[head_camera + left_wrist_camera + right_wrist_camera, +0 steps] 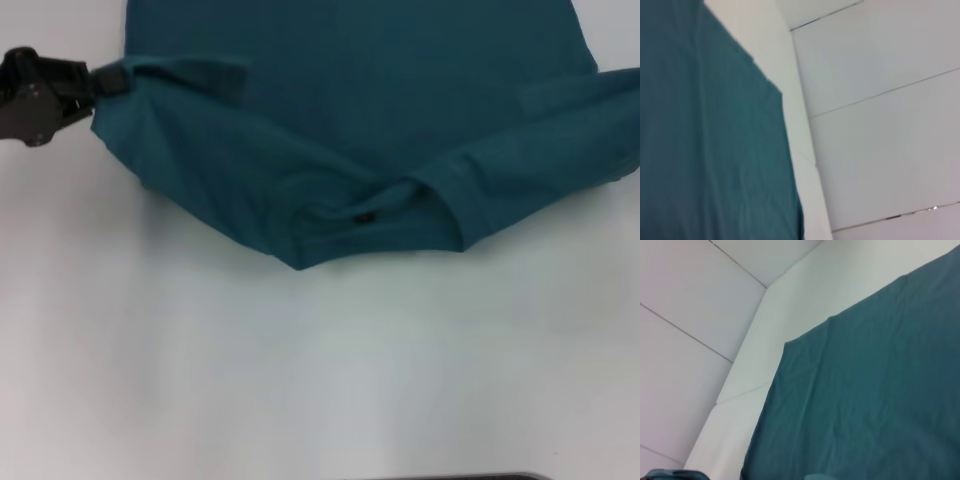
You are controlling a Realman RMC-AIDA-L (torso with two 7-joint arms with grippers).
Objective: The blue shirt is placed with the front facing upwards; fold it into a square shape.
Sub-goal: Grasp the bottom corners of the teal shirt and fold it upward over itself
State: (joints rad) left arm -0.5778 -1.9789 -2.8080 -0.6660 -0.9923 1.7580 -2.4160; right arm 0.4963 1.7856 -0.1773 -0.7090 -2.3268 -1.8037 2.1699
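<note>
The blue shirt (350, 110) is held partly lifted above the white table (300, 370), its crew collar with a small black label (365, 217) pointing toward me. My left gripper (100, 78) is at the shirt's left edge, shut on the cloth by the left sleeve (190, 75), which is creased and pulled up there. The right sleeve (580, 100) runs off the right side of the head view. The right gripper does not show. Both wrist views show flat teal cloth, the shirt (710, 140) beside the table edge and the shirt (875, 390) again.
Bare white tabletop stretches between the collar and me. White wall panels (880, 100) rise behind the table's far edge. A dark strip (450, 477) sits at the bottom of the head view.
</note>
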